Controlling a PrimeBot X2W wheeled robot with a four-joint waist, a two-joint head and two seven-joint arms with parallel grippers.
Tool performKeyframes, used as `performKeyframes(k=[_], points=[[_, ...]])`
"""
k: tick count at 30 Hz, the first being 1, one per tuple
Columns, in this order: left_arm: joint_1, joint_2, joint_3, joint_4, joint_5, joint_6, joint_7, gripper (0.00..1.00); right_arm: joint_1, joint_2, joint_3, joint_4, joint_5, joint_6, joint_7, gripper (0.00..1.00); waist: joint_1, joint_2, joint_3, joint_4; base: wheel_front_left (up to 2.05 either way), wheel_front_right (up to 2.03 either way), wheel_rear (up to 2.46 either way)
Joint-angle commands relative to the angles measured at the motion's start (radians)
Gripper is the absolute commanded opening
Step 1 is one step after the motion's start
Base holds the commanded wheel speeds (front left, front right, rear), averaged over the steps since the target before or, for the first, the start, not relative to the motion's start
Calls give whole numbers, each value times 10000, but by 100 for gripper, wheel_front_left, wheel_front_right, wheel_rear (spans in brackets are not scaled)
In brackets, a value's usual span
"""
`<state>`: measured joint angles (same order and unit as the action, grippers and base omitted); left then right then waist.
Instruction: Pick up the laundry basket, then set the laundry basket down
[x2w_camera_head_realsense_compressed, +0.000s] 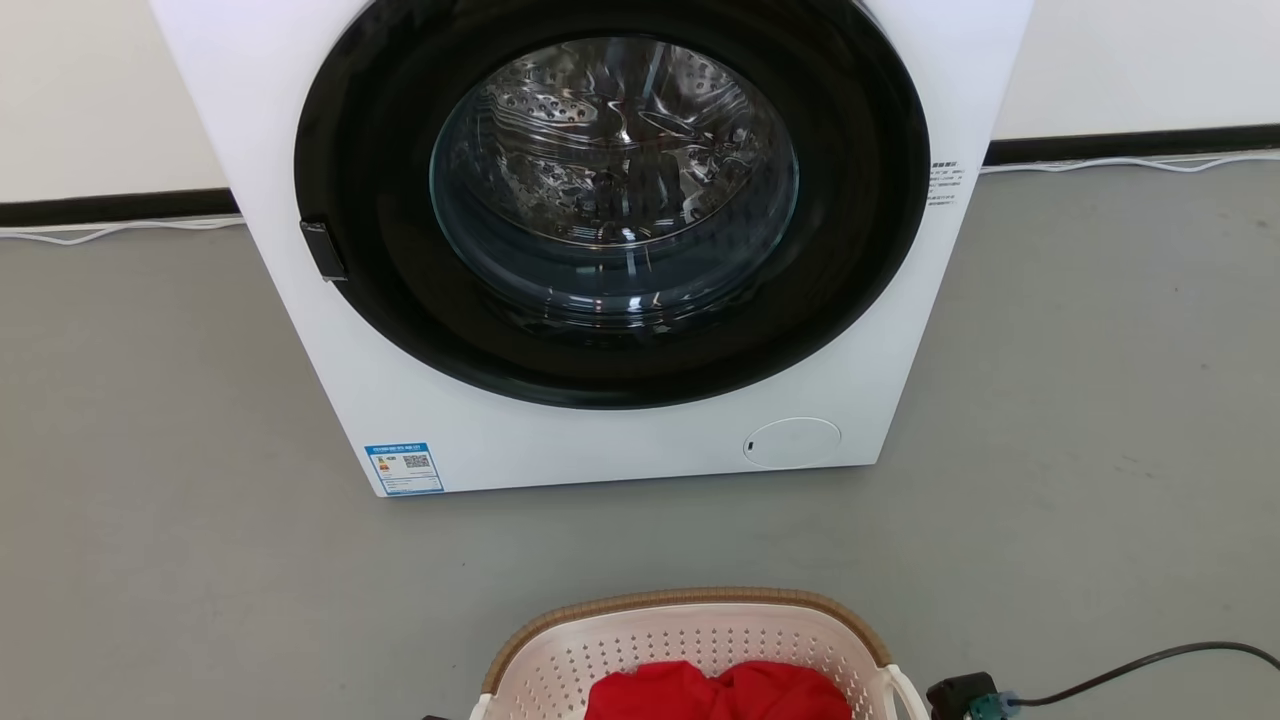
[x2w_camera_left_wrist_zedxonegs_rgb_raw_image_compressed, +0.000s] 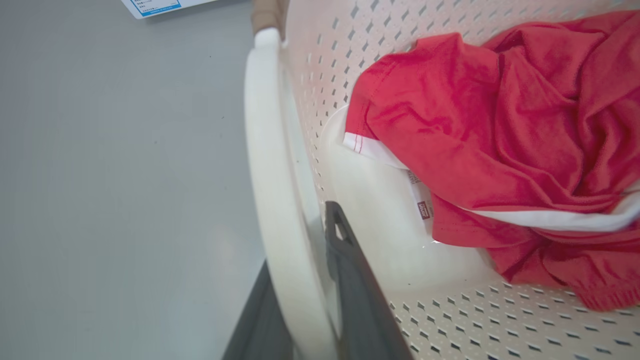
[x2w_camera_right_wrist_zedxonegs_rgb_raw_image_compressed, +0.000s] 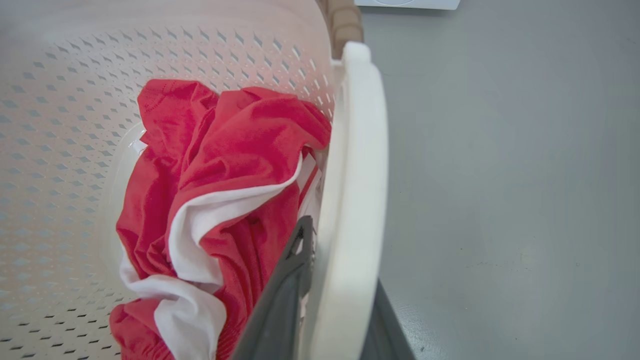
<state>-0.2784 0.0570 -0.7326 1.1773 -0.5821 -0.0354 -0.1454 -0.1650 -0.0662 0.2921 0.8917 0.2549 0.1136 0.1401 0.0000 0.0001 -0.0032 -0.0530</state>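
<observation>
The right gripper is straddling the white loop handle of the laundry basket. One dark finger is sitting inside the wall and the other is mostly hiding behind the handle, so the grip is looking tight rather than certain. A red-and-white garment is lying just left of the inner finger. Grey floor is spreading out to the right of the outer finger.
</observation>
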Motion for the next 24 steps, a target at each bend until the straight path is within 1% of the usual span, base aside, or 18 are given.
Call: performKeyframes(k=[1,24], points=[[-401,-68,16,-95,17,-73,-125,0,-211,160,280,-408,-187,171,-88,0,0,-1,12,-4,0,0,0],[-722,-68,-478,323,-520,-69,-321,0,-228,160,242,-466,-122,171,-84,0,0,-1,177,-44,0,0,0]])
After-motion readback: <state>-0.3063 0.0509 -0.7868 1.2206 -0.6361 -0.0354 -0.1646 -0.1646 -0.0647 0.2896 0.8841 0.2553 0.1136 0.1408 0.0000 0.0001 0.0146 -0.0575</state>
